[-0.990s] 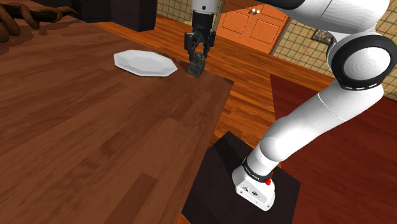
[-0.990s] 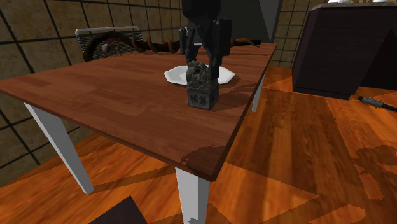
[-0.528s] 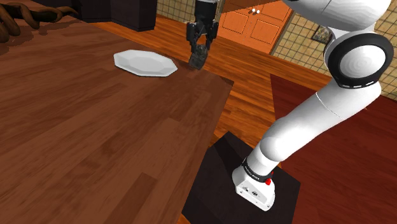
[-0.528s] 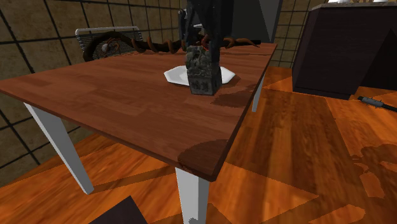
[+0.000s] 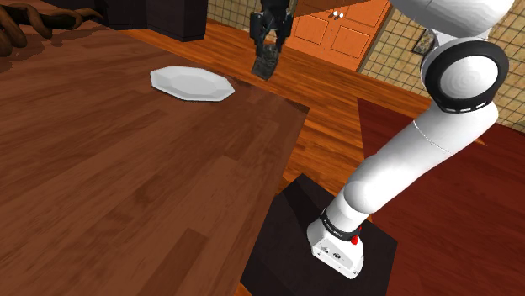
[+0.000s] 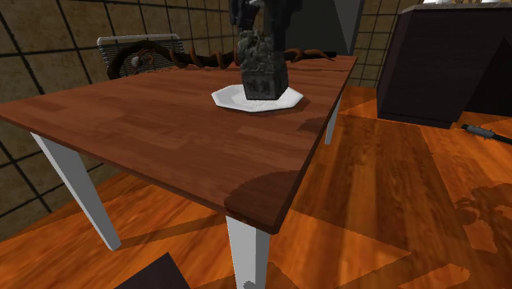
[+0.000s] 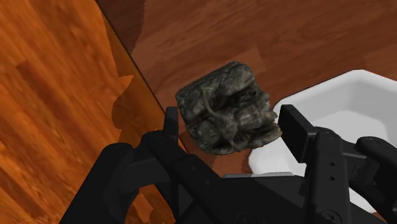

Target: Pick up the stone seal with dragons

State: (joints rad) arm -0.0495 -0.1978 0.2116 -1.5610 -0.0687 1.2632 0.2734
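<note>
The stone seal point(image 6: 261, 71) is a dark grey-green block with a rough carved top. It hangs in the air above the brown wooden table point(image 6: 148, 123), near the table's corner and just in front of the white plate point(image 6: 289, 98). My black gripper point(image 6: 260, 34) is shut on its carved upper part. In the shoulder view the gripper point(image 5: 267, 49) holds the seal point(image 5: 265, 65) well above the table's far edge. In the wrist view the seal point(image 7: 228, 109) is clasped between my fingers point(image 7: 170, 127), with the plate point(image 7: 347, 102) beside it below.
The white plate point(image 5: 191, 83) lies near the table's far corner. A dark coiled carved object point(image 6: 156, 56) lies along the back of the table. A dark cabinet point(image 6: 451, 66) stands beyond on the wooden floor. My stand point(image 5: 311, 244) sits beside the table edge.
The gripper has risen with the seal clasped in it, lifting the seal off the table and up above the plate's level.
</note>
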